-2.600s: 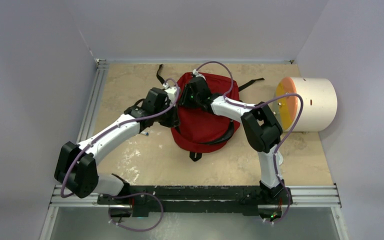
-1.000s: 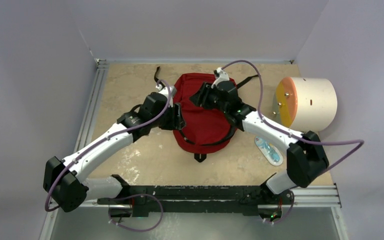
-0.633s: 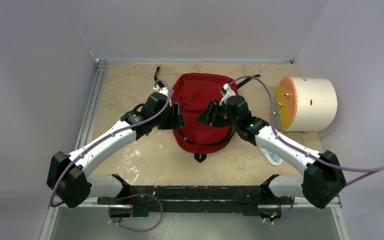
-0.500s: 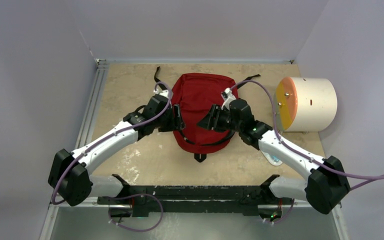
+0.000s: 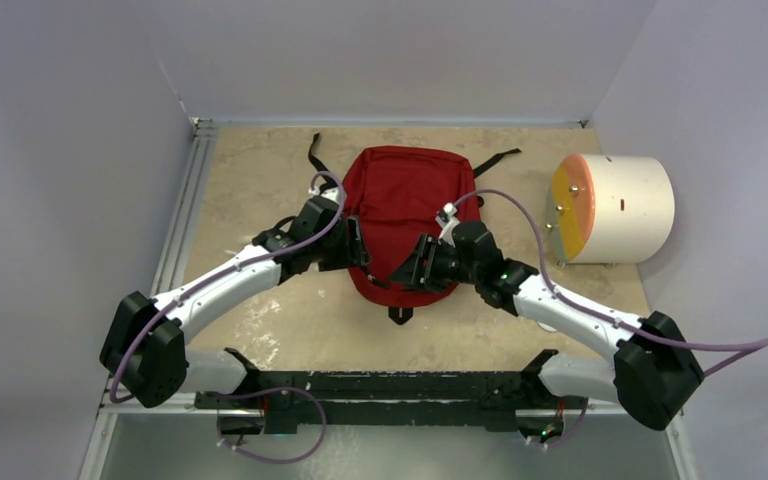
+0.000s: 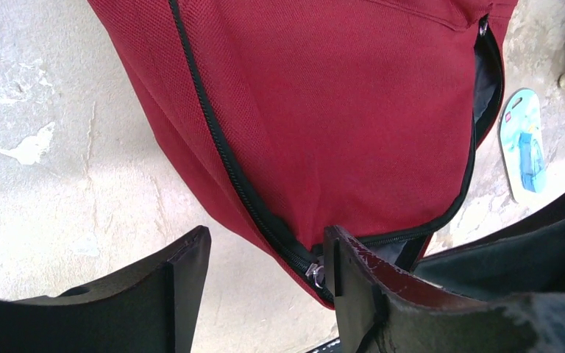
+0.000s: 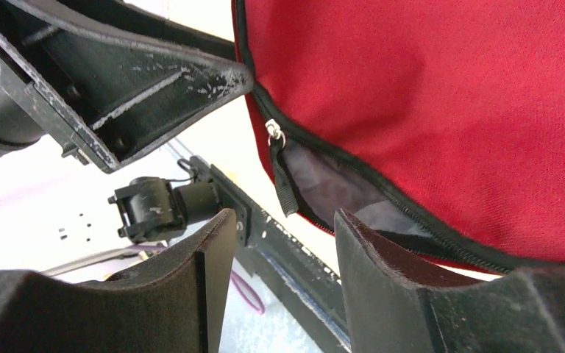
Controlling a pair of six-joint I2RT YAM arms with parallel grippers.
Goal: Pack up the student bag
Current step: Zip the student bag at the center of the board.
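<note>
A: Top cam: student bag [image 5: 400, 200] lies flat mid-table [image 5: 260, 170], 12 o'clock from the bases. Black straps [image 5: 495, 160] are splayed at its far end.
B: L gripper [image 5: 358, 246]?
A: At the bag's 8 o'clock edge. Wrist cam: fingers wide, nothing clamped btw them. One fingertip [image 6: 336, 254] sits just beside the zipper pull [image 6: 314, 273] at the bag's corner.
B: And R gripper [image 5: 407, 272]?
A: Over the bag's 6 o'clock end, facing the L one. Fingers apart too, gripping nothing. A black pull tab [image 7: 285, 184] hangs beyond the gap. Zip's partly undone there, grey lining [image 7: 331, 187] showing.
B: Other stuff?
A: Cream cylinder [image 5: 625, 205] w/ orange-yellow face at 2 o'clock, apart from the bag. Blue packet [image 6: 526, 143] on the table near the bag's unzipped side, not touching. Contents: can't tell.
</note>
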